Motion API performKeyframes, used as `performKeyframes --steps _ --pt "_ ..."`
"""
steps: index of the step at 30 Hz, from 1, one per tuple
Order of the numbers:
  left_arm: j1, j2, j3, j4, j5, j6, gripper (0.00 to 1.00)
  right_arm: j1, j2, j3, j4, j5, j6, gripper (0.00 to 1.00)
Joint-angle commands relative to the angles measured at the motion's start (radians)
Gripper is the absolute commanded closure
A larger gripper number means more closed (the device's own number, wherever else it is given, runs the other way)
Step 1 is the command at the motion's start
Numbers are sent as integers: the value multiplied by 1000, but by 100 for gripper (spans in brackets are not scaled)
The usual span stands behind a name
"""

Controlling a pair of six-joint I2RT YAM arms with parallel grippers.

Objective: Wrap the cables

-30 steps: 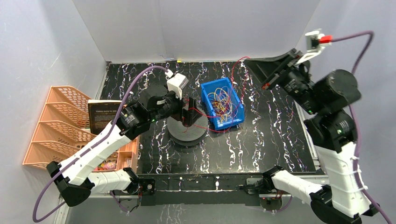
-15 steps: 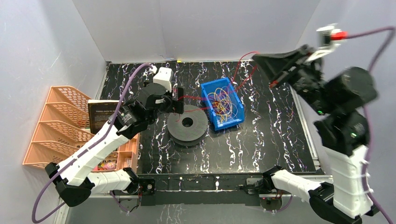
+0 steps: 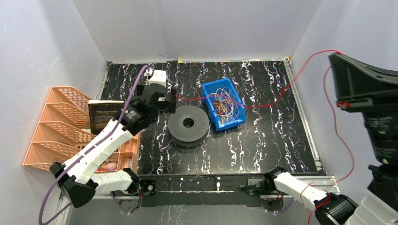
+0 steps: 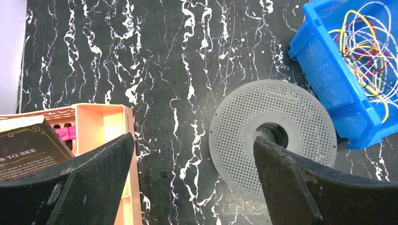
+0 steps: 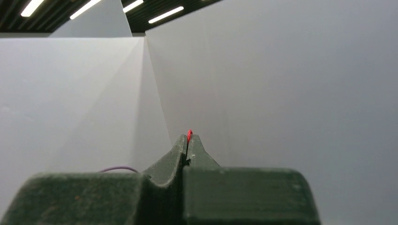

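Note:
A loose tangle of thin red, yellow and orange cables lies in a blue bin; it also shows in the left wrist view. One red strand runs from beside my left gripper across the bin and up to my right gripper, which is raised high at the right and shut on it. A bend in the red strand pokes out between the shut fingers. My left gripper is open and empty, hovering back left of the grey perforated spool. The spool shows under its right finger.
An orange rack and a dark book stand at the left edge. An orange tray sits below the left finger. White walls close in the back and both sides.
My right gripper has risen up and toward the camera, drawing the red strand out long to the right. My left gripper has moved off the spool toward the back left.

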Motion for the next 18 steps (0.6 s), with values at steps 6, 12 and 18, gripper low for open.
performKeyframes --steps 6,12,18 --pt "2 13 40 -33 -10 20 2 0 59 -98 -2 1 9 100" --pt "3 68 54 -84 -65 28 2 1 62 -120 -19 52 -2 100" --pt "2 85 46 -96 -21 26 2 0 79 -152 -10 44 4 100"
